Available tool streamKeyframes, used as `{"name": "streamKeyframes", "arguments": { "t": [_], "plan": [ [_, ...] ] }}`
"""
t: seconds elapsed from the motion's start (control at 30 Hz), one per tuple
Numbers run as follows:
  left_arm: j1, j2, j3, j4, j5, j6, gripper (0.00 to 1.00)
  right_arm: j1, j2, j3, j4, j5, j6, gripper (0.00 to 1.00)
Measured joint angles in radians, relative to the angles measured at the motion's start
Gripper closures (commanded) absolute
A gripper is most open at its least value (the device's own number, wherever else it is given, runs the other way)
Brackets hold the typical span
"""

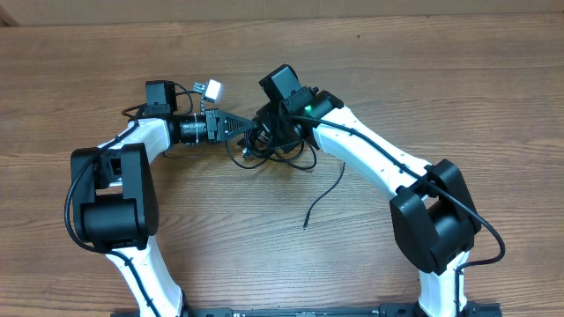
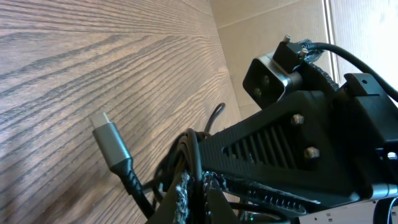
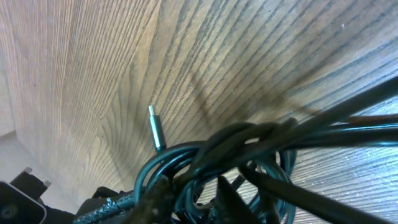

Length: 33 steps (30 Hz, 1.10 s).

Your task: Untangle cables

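The cables [image 1: 280, 157] lie as a bunch of thin black loops at the middle of the table, with one loose end [image 1: 322, 198] trailing toward the front. My left gripper [image 1: 253, 129] reaches in from the left and is shut on a black strand [image 2: 198, 186] between its pads. A grey plug [image 2: 109, 140] on a braided cord hangs in the air just beside it. My right gripper [image 1: 268, 138] comes in from the right, tip to tip with the left. Its jaws [image 3: 193, 198] stand narrowly open astride several loops [image 3: 186, 155], and a small metal plug [image 3: 155, 130] pokes out behind.
The wooden table [image 1: 397, 70] stretches all round the bunch. Both arm bases [image 1: 110, 207] [image 1: 436, 216] stand at the front with their own thicker black wires. The right arm's black gripper body [image 2: 292, 137] fills the right side of the left wrist view.
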Motion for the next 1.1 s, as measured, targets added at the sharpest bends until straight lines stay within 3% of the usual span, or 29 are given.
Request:
{"name": "streamKeyframes", "arguments": {
  "t": [0.17,0.43,0.8,1.07,1.1],
  "plan": [
    [0.000,0.000,0.000,0.000,0.004,0.000,0.96,0.000,0.000,0.000,-0.016,0.010,-0.003,0.96],
    [-0.002,0.000,0.000,-0.001,-0.013,-0.018,0.96,0.000,0.000,0.000,-0.034,0.023,-0.094,0.96],
    [-0.002,0.000,0.000,-0.113,-0.355,-0.249,0.96,-0.010,0.015,-0.001,-0.053,0.026,-0.274,0.96],
    [-0.002,0.000,0.000,-0.113,-0.412,-0.290,0.96,-0.066,-0.042,-0.001,-0.053,0.032,-0.344,0.96],
    [-0.002,0.000,0.000,-0.113,-0.415,-0.291,0.96,-0.069,-0.055,-0.001,-0.053,0.032,-0.347,0.91]
  ]
}}
